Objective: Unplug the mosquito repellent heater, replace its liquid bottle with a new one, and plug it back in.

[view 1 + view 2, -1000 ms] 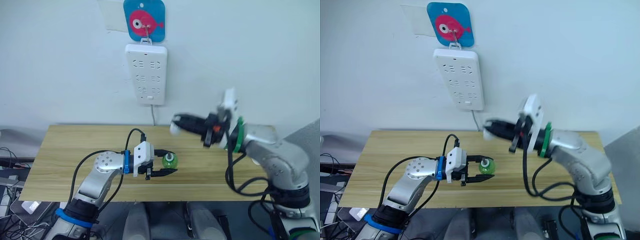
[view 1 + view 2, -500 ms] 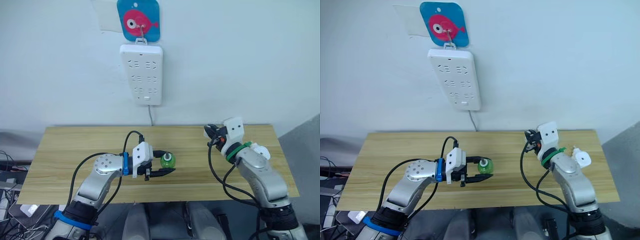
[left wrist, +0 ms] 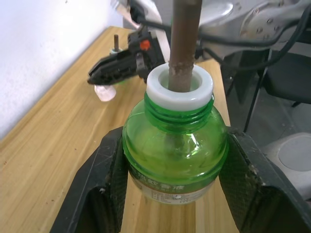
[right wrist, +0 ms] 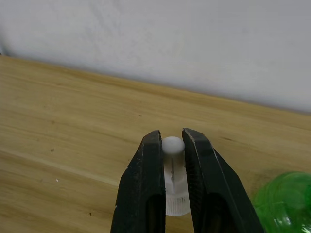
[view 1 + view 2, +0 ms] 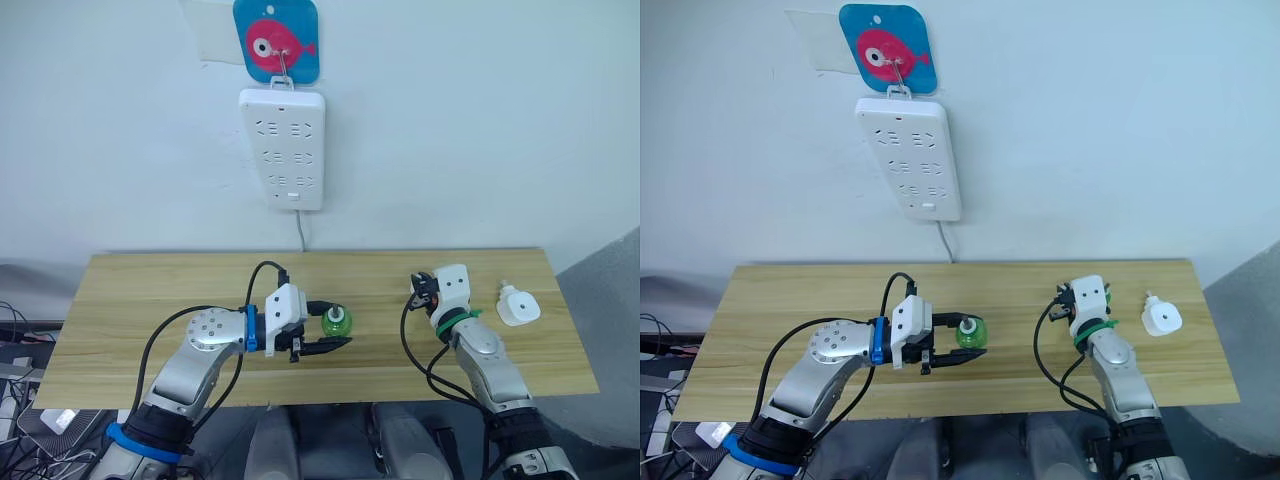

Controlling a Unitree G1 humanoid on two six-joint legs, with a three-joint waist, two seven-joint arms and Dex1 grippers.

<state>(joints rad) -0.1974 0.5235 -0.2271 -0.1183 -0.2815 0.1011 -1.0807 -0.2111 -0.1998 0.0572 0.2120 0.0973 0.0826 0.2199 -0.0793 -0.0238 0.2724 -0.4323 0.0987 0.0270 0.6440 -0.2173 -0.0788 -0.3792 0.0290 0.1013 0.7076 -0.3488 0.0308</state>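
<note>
Your wooden table point(image 5: 150, 290) stands against a pale wall, where a white power strip point(image 5: 283, 148) hangs under a blue fish hook plate point(image 5: 276, 38). Your left claw point(image 5: 328, 331) is held well above the table's middle with its two black fingers point(image 3: 104, 194) clamped on a green bottle point(image 3: 175, 155); the bottle has a white collar and a brown wick rod point(image 3: 183, 43) rising from its neck. Your right claw point(image 4: 171, 145) is closed on a small clear cap point(image 4: 173, 177), pinched between its fingers just above the wood, with a green bottle close beside them. The white heater point(image 5: 518, 306) lies on the table just beyond your right claw, toward the table's right end, untouched by either claw.
</note>
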